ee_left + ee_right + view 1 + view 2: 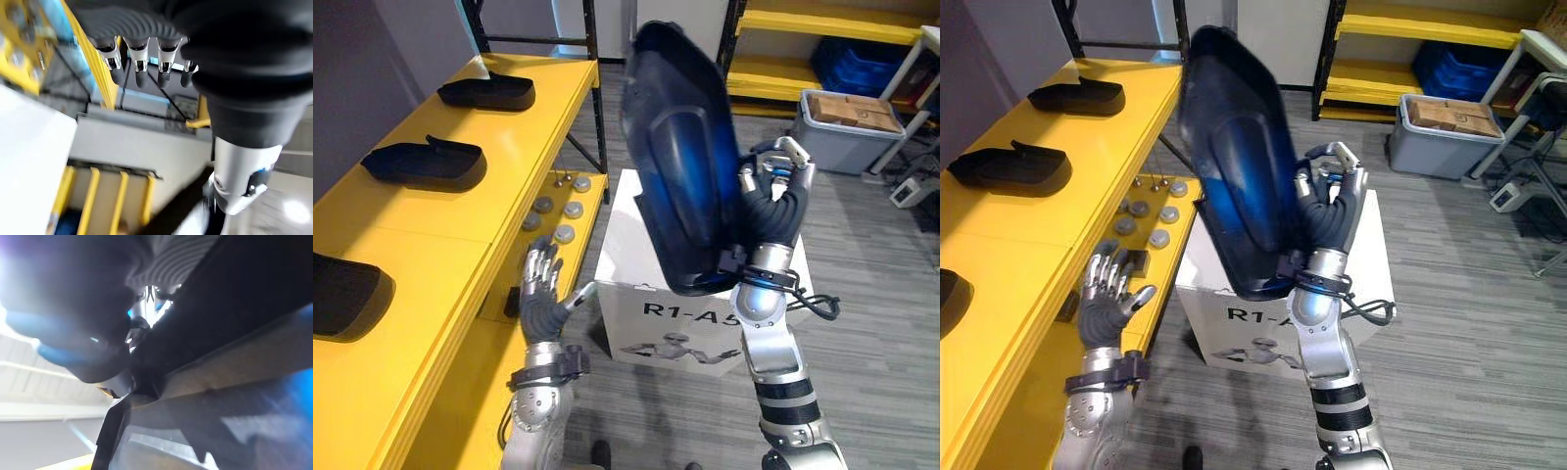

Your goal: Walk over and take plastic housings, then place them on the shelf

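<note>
Black housing [680,166], likely stiff, light, slick: right robot hand [775,208] grips its lower edge; left robot hand [540,292] relaxed.

Head stereo pair: looks down from above, both eyes sharing the yellow shelf [529,137] and white box [619,245]. Left wrist view: faces out along the left hand [244,73]. Right wrist view: very close against the plastic housing [234,382].
</note>
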